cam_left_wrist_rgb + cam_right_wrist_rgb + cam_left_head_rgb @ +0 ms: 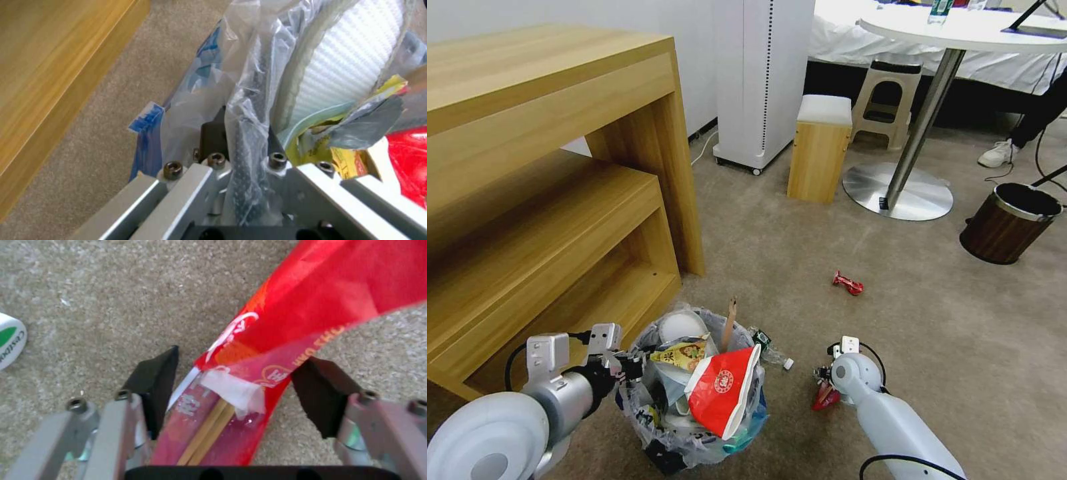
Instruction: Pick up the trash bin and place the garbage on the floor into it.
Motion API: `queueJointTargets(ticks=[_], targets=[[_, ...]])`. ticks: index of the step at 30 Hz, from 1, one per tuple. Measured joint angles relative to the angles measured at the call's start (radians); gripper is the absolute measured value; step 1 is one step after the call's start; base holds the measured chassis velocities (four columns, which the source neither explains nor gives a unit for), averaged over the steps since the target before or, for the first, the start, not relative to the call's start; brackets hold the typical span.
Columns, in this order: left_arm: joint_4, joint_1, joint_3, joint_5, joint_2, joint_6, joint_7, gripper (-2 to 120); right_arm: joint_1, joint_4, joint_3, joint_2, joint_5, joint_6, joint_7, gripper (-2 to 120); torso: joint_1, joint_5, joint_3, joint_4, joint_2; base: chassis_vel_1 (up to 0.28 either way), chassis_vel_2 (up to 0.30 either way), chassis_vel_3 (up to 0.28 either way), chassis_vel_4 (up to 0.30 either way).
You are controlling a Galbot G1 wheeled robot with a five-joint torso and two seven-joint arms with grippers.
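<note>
While my left gripper (242,133) clamps the trash bin's (694,427) bagged rim, my right gripper (231,386) straddles a red chopstick wrapper (285,323), jaws apart.

Bin mouth: the trash bin (694,400) is heaped above its rim; a red-white crushed bowl (722,390) and an upright wooden stick (730,325) block most of the opening.
Left flank: the left gripper (627,365) is clamped on the bin's rim, with the wooden shelf unit (560,220) near on that side, so room is tight there.
Between bin and right gripper: a small bottle (770,350) lies on the carpet (840,240) in that gap.
Right gripper: the right gripper (236,390) has its fingers spread around a red wrapper (285,323) on the floor.
Ahead: open carpet around another red wrapper (848,283), which lies well apart from everything.
Far edge: stool (820,147), round table base (898,191) and brown bin (1008,223) line the back.
</note>
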Motion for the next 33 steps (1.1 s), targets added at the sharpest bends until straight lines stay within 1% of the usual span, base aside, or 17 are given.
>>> queueJointTargets(ticks=[2, 5, 6, 8, 9, 10, 12, 13, 15, 16, 18, 21, 26, 28, 29, 30, 33], targets=[[0.002, -0.001, 0.0, 0.0, 0.0, 0.0, 0.0, 1, 0.001, -0.003, 0.0, 0.001, -0.004, 0.0, -0.003, 59, 0.0, 0.0, 0.0, 0.0, 0.0, 0.0, 0.0, 0.0, 0.0], [0.006, -0.003, 0.001, 0.0, 0.001, 0.0, 0.0, 1, 0.001, -0.008, 0.0, 0.001, -0.011, 0.0, -0.01, 52, 0.0, 0.0, 0.0, 0.0, 0.0, 0.0, 0.0, 0.0, 0.0], [0.006, -0.003, 0.001, 0.0, 0.001, 0.0, 0.0, 1, 0.001, -0.008, 0.0, 0.001, -0.011, 0.0, -0.01, 52, 0.0, 0.0, 0.0, 0.0, 0.0, 0.0, 0.0, 0.0, 0.0], [0.009, -0.004, 0.001, 0.0, 0.001, 0.0, 0.001, 1, 0.001, -0.009, 0.0, 0.0, -0.014, 0.0, -0.015, 41, 0.0, -0.0001, 0.0, -0.0001, 0.0, 0.0, 0.0, 0.0, 0.0], [0.009, -0.004, 0.001, 0.0, 0.001, 0.0, 0.001, 1, 0.001, -0.009, 0.0, 0.0, -0.014, 0.0, -0.015, 41, 0.0, -0.0001, 0.0, -0.0001, 0.0, 0.0, 0.0, 0.0, 0.0], [0.009, -0.004, 0.002, 0.0, 0.002, 0.0, 0.001, 1, 0.002, -0.009, 0.0, -0.001, -0.015, 0.0, -0.016, 39, 0.0, -0.0001, 0.0, -0.0001, 0.0, 0.0, 0.0, 0.0, 0.0], [0.009, -0.005, 0.002, 0.0, 0.003, -0.001, 0.002, 1, 0.001, -0.009, 0.001, -0.002, -0.016, 0.0, -0.017, 28, 0.0, 0.0, 0.0, 0.0, 0.0, 0.0, 0.0, 0.0, 0.0], [0.009, -0.005, 0.002, 0.0, 0.003, -0.001, 0.002, 1, 0.001, -0.009, 0.001, -0.002, -0.016, 0.0, -0.017, 28, 0.0, 0.0, 0.0, 0.0, 0.0, 0.0, 0.0, 0.0, 0.0], [0.01, -0.005, 0.002, 0.0, 0.003, -0.001, 0.003, 1, 0.0, -0.009, 0.001, -0.005, -0.017, 0.0, -0.017, 18, 0.0, 0.0, 0.0, 0.0, 0.0, 0.0, 0.0, 0.0, 0.0], [0.01, -0.005, 0.002, 0.0, 0.003, -0.001, 0.003, 1, 0.0, -0.009, 0.001, -0.005, -0.017, 0.0, -0.017, 18, 0.0, 0.0, 0.0, 0.0, 0.0, 0.0, 0.0, 0.0, 0.0], [0.01, -0.003, 0.002, 0.0, 0.003, -0.001, 0.004, 1, -0.001, -0.006, 0.001, -0.009, -0.018, 0.0, -0.018, 8, 0.0, 0.0001, 0.0, 0.0001, 0.0, 0.0, 0.0, 0.0, 0.0], [0.01, -0.003, 0.002, 0.0, 0.005, -0.001, 0.004, 1, -0.003, 0.0, 0.001, -0.014, -0.018, 0.0, -0.019, 6, 0.0, 0.0002, 0.0, 0.0001, 0.0, 0.0, 0.0, 0.0, 0.0], [0.01, -0.003, 0.001, 0.0, 0.006, -0.002, 0.004, 1, -0.011, 0.039, 0.002, -0.034, -0.005, 0.0, -0.011, 6, 0.0, 0.0003, 0.0, 0.0001, 0.0, 0.0, 0.0, 0.0, 0.0], [0.009, -0.003, 0.001, 0.001, 0.006, -0.002, 0.004, 1, -0.023, 0.091, 0.003, -0.061, 0.014, 0.003, 0.003, 6, 0.0, 0.0003, 0.0, 0.0, 0.0, 0.0, 0.0, 0.0, 0.0], [0.008, -0.002, 0.002, 0.001, 0.007, -0.003, 0.004, 1, -0.031, 0.129, 0.005, -0.086, 0.021, 0.011, 0.009, 6, 0.0, 0.0003, 0.0, 0.0, 0.0, 0.0, 0.0, 0.0, 0.0], [0.008, -0.002, 0.002, 0.001, 0.007, -0.003, 0.004, 1, -0.031, 0.129, 0.005, -0.086, 0.021, 0.011, 0.009, 6, 0.0, 0.0003, 0.0, 0.0, 0.0, 0.0, 0.0, 0.0, 0.0], [0.007, -0.002, 0.004, 0.001, 0.007, -0.003, 0.004, 1, -0.036, 0.174, 0.008, -0.118, 0.028, 0.027, 0.015, 6, 0.0, 0.0002, 0.0, -0.0001, 0.0, 0.0, 0.0, 0.0, 0.0]])
